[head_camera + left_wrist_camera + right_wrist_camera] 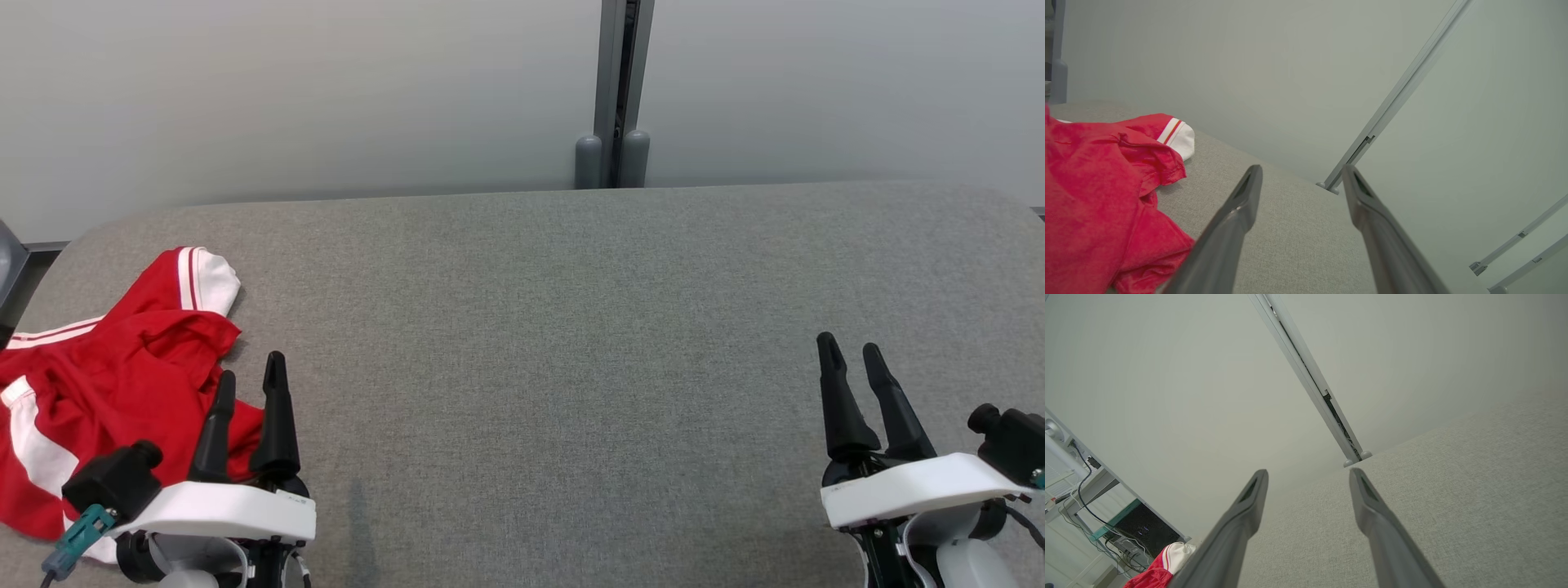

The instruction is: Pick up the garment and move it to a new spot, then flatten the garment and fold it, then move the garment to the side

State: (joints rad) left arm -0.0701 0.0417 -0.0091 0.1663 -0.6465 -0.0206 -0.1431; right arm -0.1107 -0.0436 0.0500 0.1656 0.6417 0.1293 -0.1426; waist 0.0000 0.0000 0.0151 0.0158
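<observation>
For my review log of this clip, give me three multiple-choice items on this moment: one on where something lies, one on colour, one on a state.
1. Where on the table does the garment lie?
A. at its left edge
B. in the middle
C. at its right edge

2. What colours is the garment?
A. blue and yellow
B. red with white trim
C. all black

3. How is the left claw?
A. shut on the garment
B. shut and empty
C. open, holding nothing

Answers: 1 A, it lies crumpled by the left claw in the head view; 2 B, red cloth with white bands; 3 C, its jaws stand apart over bare table in the left wrist view.
</observation>
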